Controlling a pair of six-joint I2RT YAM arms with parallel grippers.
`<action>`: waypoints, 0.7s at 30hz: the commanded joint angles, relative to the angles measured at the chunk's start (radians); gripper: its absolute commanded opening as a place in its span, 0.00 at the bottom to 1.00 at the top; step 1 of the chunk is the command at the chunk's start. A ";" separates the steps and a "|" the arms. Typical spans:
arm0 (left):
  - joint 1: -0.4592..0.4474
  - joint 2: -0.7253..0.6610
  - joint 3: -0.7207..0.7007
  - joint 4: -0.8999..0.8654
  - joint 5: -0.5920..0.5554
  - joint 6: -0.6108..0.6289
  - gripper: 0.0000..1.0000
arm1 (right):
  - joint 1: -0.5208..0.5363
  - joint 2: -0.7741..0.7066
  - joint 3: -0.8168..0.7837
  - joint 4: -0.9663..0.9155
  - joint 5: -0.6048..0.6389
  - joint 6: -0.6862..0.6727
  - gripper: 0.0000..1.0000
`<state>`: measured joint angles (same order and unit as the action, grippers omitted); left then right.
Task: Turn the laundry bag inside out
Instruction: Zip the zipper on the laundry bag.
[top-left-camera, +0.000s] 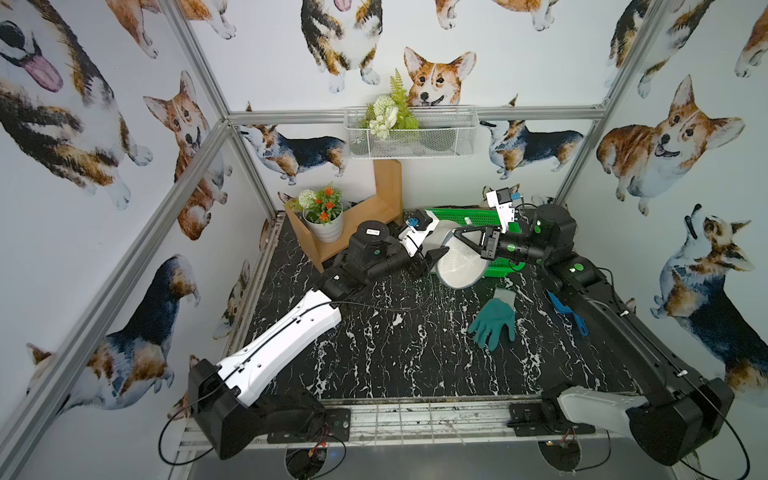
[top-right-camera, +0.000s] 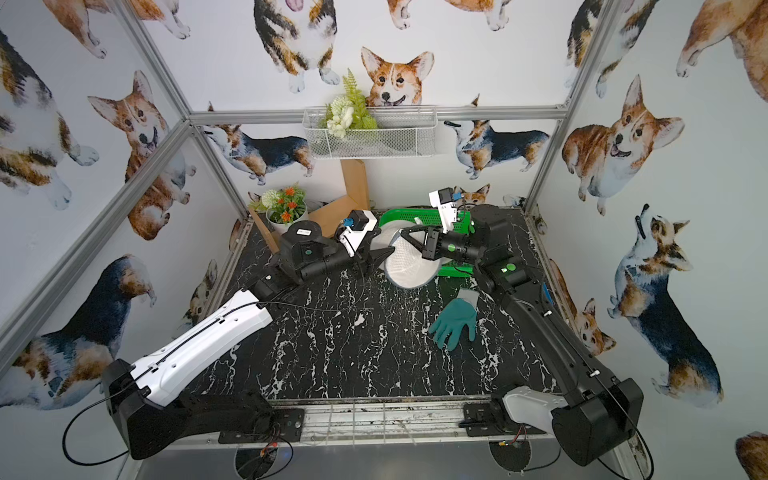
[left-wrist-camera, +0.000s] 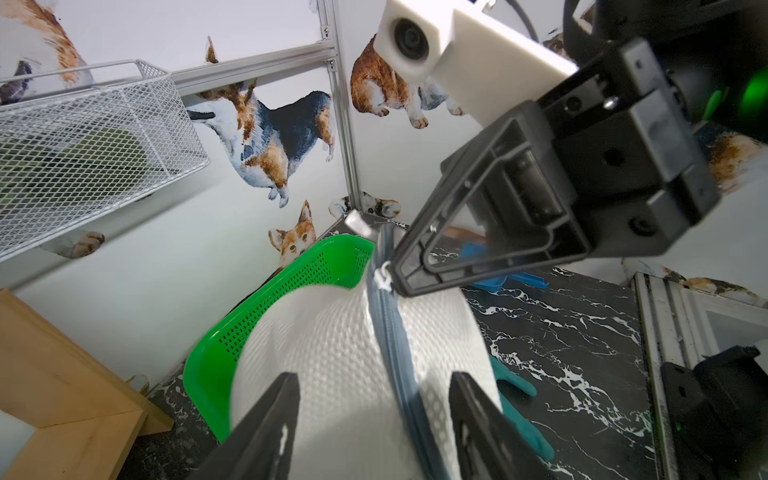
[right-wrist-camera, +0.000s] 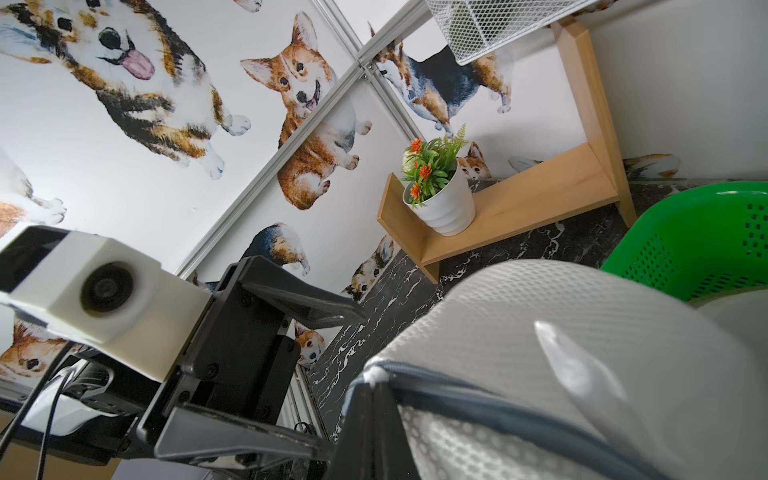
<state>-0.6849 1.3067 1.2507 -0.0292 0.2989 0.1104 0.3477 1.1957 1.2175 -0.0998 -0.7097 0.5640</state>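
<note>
The laundry bag (top-left-camera: 459, 266), white mesh, is held off the table (top-left-camera: 374, 353) at the back, over the front rim of the green basket (top-left-camera: 469, 214). It is pinched at one end of its grey zip (left-wrist-camera: 390, 332) by the R gripper (left-wrist-camera: 395, 274), whose jaws are closed flat on the zip tape. The rest of the bag hangs below that pinch.

The L gripper (left-wrist-camera: 374, 415) is seen w/ fingers (left-wrist-camera: 270, 415) parted to a moderate gap and nothing clamped. In the L wrist view the bag's rounded body sits straight ahead of the gap, partly between the two fingers. Whether mesh is touched can't be told.

Key relation: the zip's long axis runs from the R pinch straight toward the L gripper and passes close by one L finger, not down the middle of the gap. The L gripper is thus judged nearer the free body of the bag, approaching from opposite the R gripper. A grip on the mesh beside the zip is prob. what the L arm needs next. Whether the zip is open can't be told.
</note>
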 joint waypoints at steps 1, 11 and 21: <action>0.000 0.002 0.013 -0.006 0.020 0.014 0.53 | 0.020 0.008 0.026 -0.007 -0.032 -0.038 0.00; -0.001 -0.009 0.015 -0.019 0.033 0.025 0.02 | 0.036 0.011 0.042 -0.008 -0.011 -0.045 0.00; 0.000 -0.041 -0.019 0.000 0.050 0.033 0.00 | 0.005 -0.017 0.031 -0.048 0.137 -0.059 0.00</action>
<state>-0.6853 1.2758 1.2381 -0.0498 0.3305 0.1326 0.3618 1.1904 1.2537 -0.1463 -0.6407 0.5144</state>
